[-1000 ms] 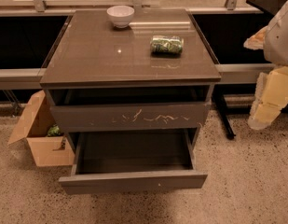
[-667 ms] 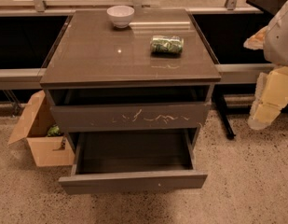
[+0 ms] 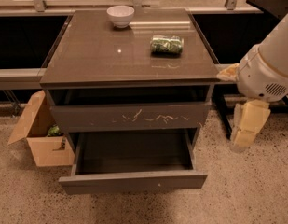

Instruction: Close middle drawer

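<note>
The middle drawer [image 3: 134, 182] is pulled far out of the grey-brown cabinet [image 3: 125, 55]. Its flat front has a tiny white speck right of centre, and its inside shows empty. Above it, the drawer front with pale squiggly scratches [image 3: 129, 116] stands out a little from the cabinet. My gripper [image 3: 240, 143], cream-coloured, hangs below the white arm [image 3: 269, 66] to the right of the cabinet. It is level with the open drawer's right side and apart from it.
A white bowl [image 3: 120, 16] and a green can [image 3: 167, 45] sit on the cabinet top. An open cardboard box [image 3: 41, 134] stands on the speckled floor left of the cabinet. Dark low shelving runs behind on both sides.
My arm and gripper have moved left and down, closer to the cabinet's right side. The drawers have not moved.
</note>
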### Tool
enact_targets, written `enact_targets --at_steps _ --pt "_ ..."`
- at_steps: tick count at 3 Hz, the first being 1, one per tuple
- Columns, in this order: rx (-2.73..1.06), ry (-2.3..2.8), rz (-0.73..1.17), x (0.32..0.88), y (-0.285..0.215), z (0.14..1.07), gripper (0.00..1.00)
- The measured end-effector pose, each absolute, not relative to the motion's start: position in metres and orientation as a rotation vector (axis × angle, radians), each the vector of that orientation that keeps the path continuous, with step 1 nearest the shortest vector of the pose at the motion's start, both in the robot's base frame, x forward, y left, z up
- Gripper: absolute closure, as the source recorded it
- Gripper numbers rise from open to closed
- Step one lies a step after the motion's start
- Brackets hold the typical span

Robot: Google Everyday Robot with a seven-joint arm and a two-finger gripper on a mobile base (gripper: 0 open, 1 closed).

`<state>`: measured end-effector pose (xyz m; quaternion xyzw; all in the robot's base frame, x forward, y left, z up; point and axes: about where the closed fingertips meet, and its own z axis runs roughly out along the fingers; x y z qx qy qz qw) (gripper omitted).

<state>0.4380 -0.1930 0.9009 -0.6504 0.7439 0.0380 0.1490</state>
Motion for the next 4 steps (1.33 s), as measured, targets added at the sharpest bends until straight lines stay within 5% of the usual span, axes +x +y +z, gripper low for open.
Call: enact_targets --at_steps 4 --pt "-2.037 1.962 0.293 0.421 -0.152 0.806 0.00"
